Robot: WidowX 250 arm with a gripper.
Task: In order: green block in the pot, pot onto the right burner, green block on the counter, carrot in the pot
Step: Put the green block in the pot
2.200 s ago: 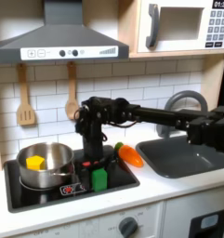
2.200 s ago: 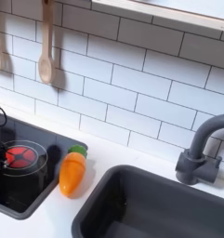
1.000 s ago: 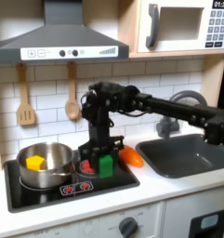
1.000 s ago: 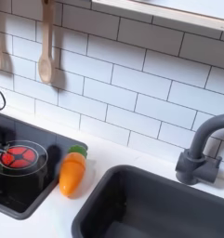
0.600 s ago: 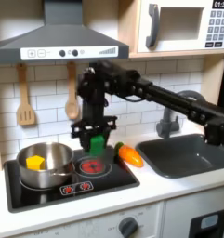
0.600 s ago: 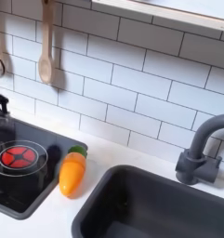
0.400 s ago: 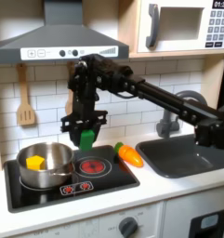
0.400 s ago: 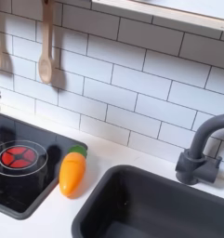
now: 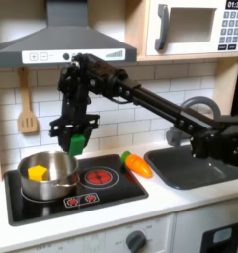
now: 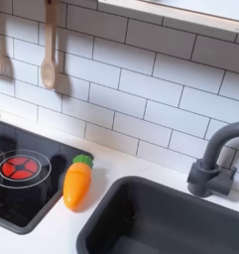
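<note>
Green block (image 9: 78,143), small and bright, clamped in the pincer (image 9: 76,138) above the pot (image 9: 46,173).

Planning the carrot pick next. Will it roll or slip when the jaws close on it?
The carrot lies on its side on the counter, tapered and round, so a nudge would probably swing it in an arc rather than straight. Its surface looks smooth and glossy, likely slippery toward the narrow end. It looks like rigid, light toy plastic, so squeezing the thick middle seems safest.
</note>
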